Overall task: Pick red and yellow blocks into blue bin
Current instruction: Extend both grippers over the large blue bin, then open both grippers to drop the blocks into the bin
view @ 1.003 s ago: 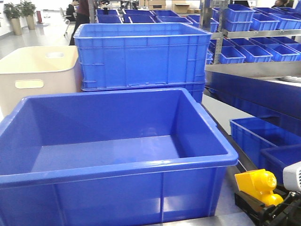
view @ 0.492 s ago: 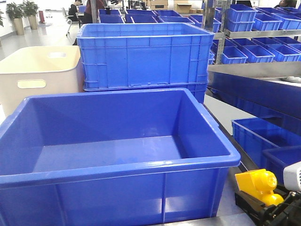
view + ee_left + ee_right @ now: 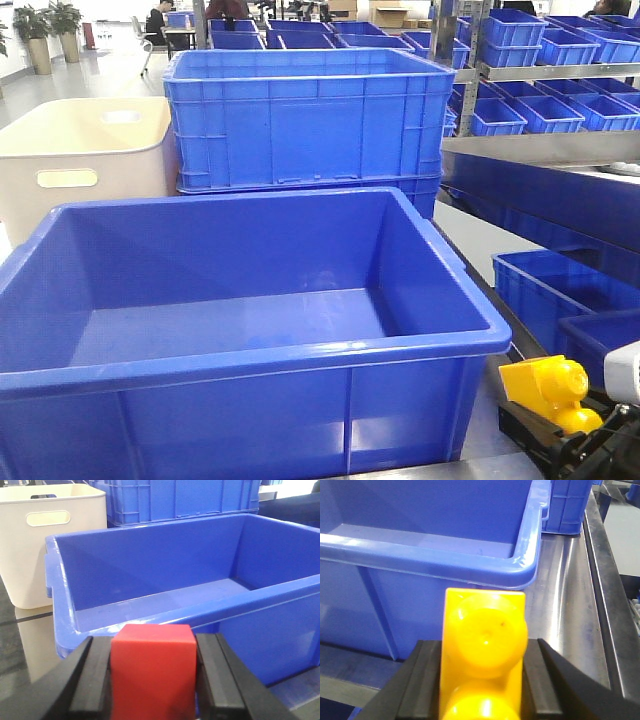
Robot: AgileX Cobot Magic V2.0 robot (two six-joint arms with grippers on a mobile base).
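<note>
Black jaws of the left gripper [image 3: 153,680] pinch the red cube [image 3: 152,665] tight, just outside the near wall of the blue bin [image 3: 165,614]. The right gripper [image 3: 482,690] likewise clamps the yellow studded brick [image 3: 484,635] off the bin's near right corner. Both blocks look mid-carry, neither inside yet: each arm next needs to clear the rolled rim before its jaws part.

A beige tub [image 3: 80,165] stands beside stacked ribbed crates [image 3: 305,115] on the steel surface [image 3: 570,595]. Small bins [image 3: 560,105] fill shelves; plants [image 3: 45,25] stand far off.
</note>
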